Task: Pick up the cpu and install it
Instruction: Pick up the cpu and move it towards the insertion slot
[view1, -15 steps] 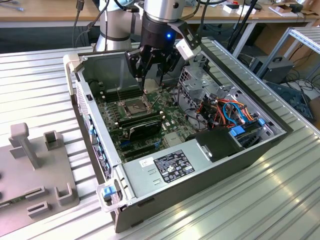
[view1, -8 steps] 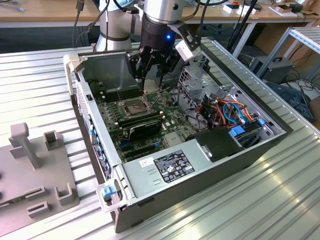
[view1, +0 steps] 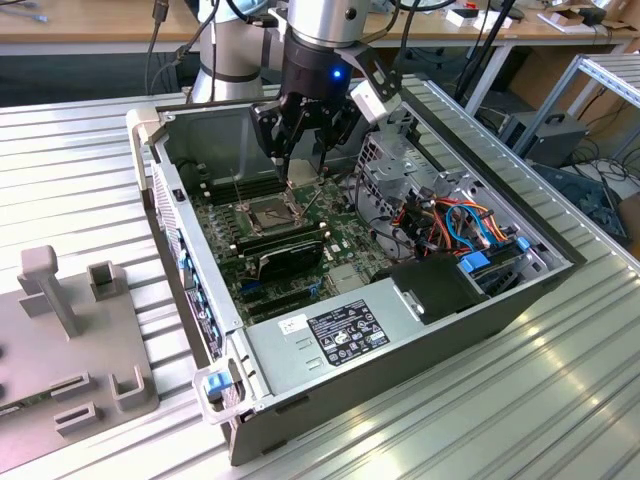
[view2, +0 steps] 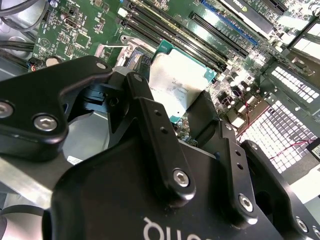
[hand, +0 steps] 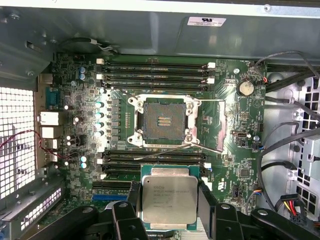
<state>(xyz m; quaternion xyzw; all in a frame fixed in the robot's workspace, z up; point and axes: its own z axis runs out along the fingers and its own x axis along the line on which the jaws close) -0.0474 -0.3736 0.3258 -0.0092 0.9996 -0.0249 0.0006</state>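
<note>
1. cpu (hand: 169, 199): silver top up, clamped at two opposite edges between the fingers of the gripper (hand: 170, 196). Pick-up done.
2. cpu hangs clear of the green motherboard (hand: 227, 165), near the socket (hand: 164, 120) but not touching it.
3. Socket: contact bed bare, nothing seated. Install still left.
4. Exterior view: gripper sits inside the open computer case (view1: 545, 285).

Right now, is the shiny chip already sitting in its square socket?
No, the socket is bare in the first wrist view, and the cpu sits apart from it, gripped by the tool.
</note>
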